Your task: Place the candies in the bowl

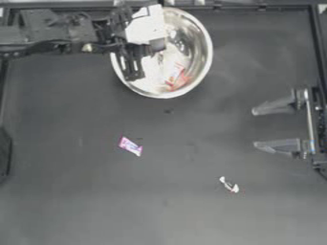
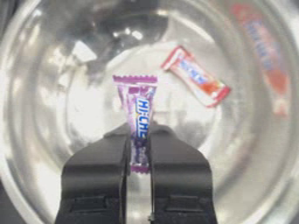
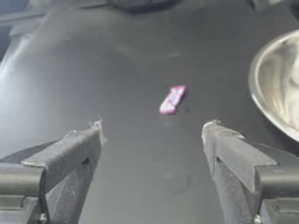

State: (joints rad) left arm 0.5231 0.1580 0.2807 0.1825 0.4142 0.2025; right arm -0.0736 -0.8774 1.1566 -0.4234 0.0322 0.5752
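The bowl [image 1: 191, 72], at the upper middle of the top view, is seen to be polished metal, its inside mirror-bright and streaked with reflections. The purple candy [image 2: 138, 118] and the red-and-white candy [image 2: 196, 76] are wrapped in glossy, crinkled plastic film, as is the pink candy [image 1: 130, 146] on the table. The table [image 1: 76, 191] is shown as dark and matt, and the left gripper [image 2: 139, 151] fingers as smooth, dull black plastic.

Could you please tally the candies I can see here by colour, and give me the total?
Red-and-white: 1, lying in the bowl.
Purple: 2, one held by the left gripper over the bowl, one on the table.
Whitish: 1, on the table.
Total: 4.
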